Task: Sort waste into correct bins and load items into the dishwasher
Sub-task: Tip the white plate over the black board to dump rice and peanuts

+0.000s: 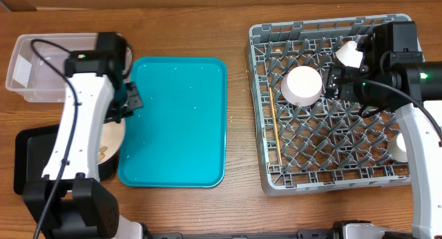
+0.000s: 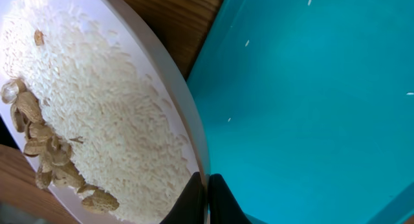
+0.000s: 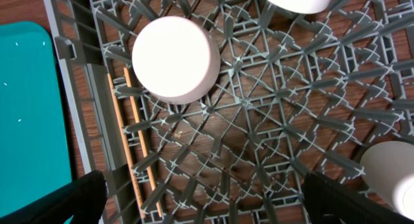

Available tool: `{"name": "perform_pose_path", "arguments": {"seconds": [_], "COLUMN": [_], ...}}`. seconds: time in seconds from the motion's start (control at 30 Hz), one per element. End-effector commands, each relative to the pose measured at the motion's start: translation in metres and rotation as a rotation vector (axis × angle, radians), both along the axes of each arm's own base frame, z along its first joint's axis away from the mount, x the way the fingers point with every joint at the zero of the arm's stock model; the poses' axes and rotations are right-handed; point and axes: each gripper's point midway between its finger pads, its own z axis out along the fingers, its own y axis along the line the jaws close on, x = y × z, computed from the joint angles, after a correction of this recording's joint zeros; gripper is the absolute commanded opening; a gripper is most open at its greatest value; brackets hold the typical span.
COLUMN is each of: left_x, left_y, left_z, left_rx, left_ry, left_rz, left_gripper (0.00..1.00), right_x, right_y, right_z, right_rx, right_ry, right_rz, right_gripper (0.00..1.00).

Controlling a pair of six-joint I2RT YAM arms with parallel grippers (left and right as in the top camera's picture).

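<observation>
My left gripper (image 2: 207, 193) (image 1: 127, 105) is shut on the rim of the flat white plate (image 2: 169, 75) (image 1: 114, 137). The plate carries white rice (image 2: 97, 101) and peanuts (image 2: 40, 141) and sits between the teal tray and the black tray (image 1: 31, 163). The clear tub (image 1: 48, 65) is behind it. My right gripper (image 3: 207, 198) (image 1: 337, 80) is open and empty above the grey dish rack (image 1: 266, 94). The rack holds an upturned white bowl (image 1: 302, 85) (image 3: 174, 56), another white piece (image 1: 349, 54), a bowl (image 1: 400, 146) and chopsticks (image 1: 275, 128) (image 3: 132, 136). The wrapper and carrot are out of view.
The large teal tray (image 1: 176, 121) (image 2: 310, 94) lies in the middle, with a few rice grains on it. The wooden table (image 1: 238, 128) shows between the tray and the rack. My left arm hides part of the plate and of the black tray.
</observation>
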Motion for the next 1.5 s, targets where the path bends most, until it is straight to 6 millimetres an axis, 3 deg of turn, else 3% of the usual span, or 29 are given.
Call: {"name": "perform_pose_path", "arguments": {"seconds": [0.0,0.2,0.5,0.73,0.93,1.33,1.4,1.43,1.47], "left_x": [0.003,0.002,0.007,0.008,0.007,-0.018,-0.013,-0.013,-0.011], "left_y": [0.016,0.057,0.082,0.086,0.077,0.098,0.107,0.106,0.104], "left_z": [0.012,0.014,0.024,0.040,0.052,0.060,0.062,0.062,0.067], "left_rx": [-0.092,-0.162,-0.392,-0.571,-0.751,-0.813,-0.788,-0.830,-0.836], "left_ry": [-0.057,-0.117,-0.282,-0.412,-0.520,-0.565,-0.609,-0.596,-0.632], "left_rz": [0.009,0.108,0.131,0.136,0.119,0.200,0.185,0.250,0.196], "left_gripper": [0.04,0.04,0.04,0.04,0.04,0.04,0.04,0.04,0.04], "right_x": [0.001,0.000,-0.001,-0.001,-0.001,-0.001,-0.001,-0.001,-0.001], "right_y": [-0.001,-0.001,-0.001,-0.001,-0.001,-0.001,-0.001,-0.001,-0.001], "right_z": [0.003,0.002,0.002,0.002,0.002,0.002,0.002,0.002,0.002], "right_rx": [-0.008,-0.008,-0.008,-0.008,-0.008,-0.008,-0.008,-0.008,-0.008], "right_ry": [-0.010,-0.006,-0.002,-0.002,-0.002,0.000,0.000,-0.002,-0.002], "right_rz": [0.005,0.005,0.005,0.005,0.005,0.005,0.005,0.004,0.004], "right_gripper": [1.00,1.00,1.00,1.00,1.00,1.00,1.00,1.00,1.00]}}
